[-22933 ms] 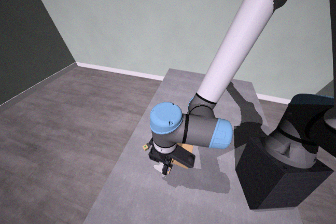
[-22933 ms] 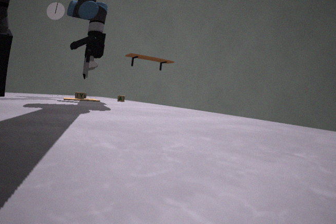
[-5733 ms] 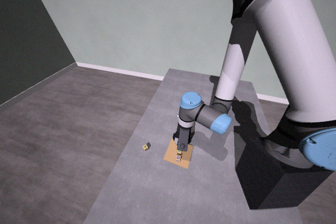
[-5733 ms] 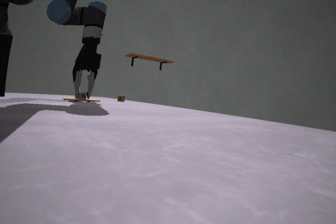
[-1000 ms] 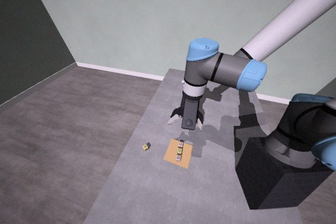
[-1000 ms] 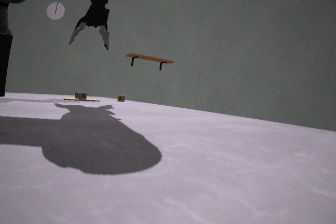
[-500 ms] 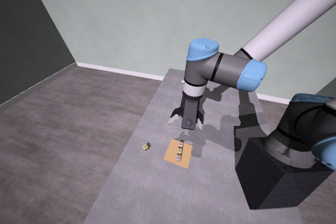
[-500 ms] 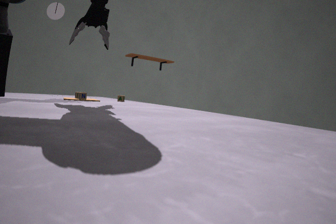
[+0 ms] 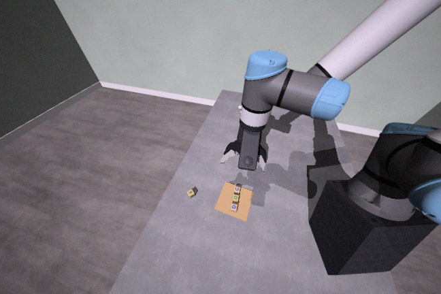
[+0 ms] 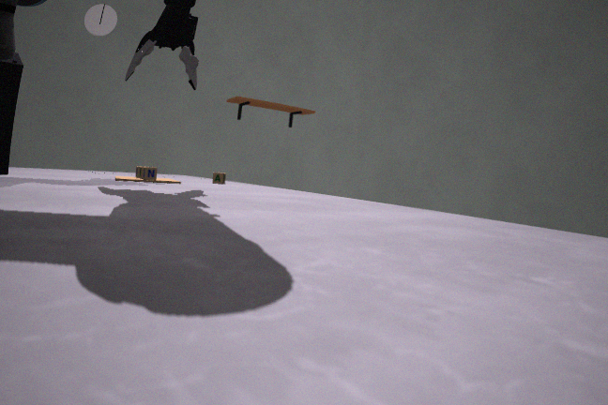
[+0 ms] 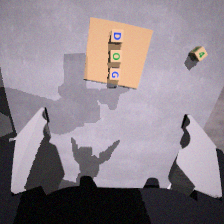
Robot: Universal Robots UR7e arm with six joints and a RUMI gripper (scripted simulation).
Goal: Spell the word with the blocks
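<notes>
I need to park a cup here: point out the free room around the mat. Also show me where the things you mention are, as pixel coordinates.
Room lies between the mat [image 9: 224, 204] [image 11: 100, 30] and the lone A block [image 9: 190, 192] [image 11: 198, 54], and on the mat's side away from the gripper [image 9: 243, 166] [image 10: 160, 84] [image 11: 116, 112]. The D-O-G row crowds the mat's middle.

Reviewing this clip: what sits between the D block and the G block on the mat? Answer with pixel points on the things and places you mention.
The O block [image 9: 235, 197] [image 11: 115, 56], in line between the D block [image 9: 233, 207] [image 11: 117, 36] and G block [image 9: 237, 188] [image 11: 114, 74]; top and wrist views show it.
</notes>
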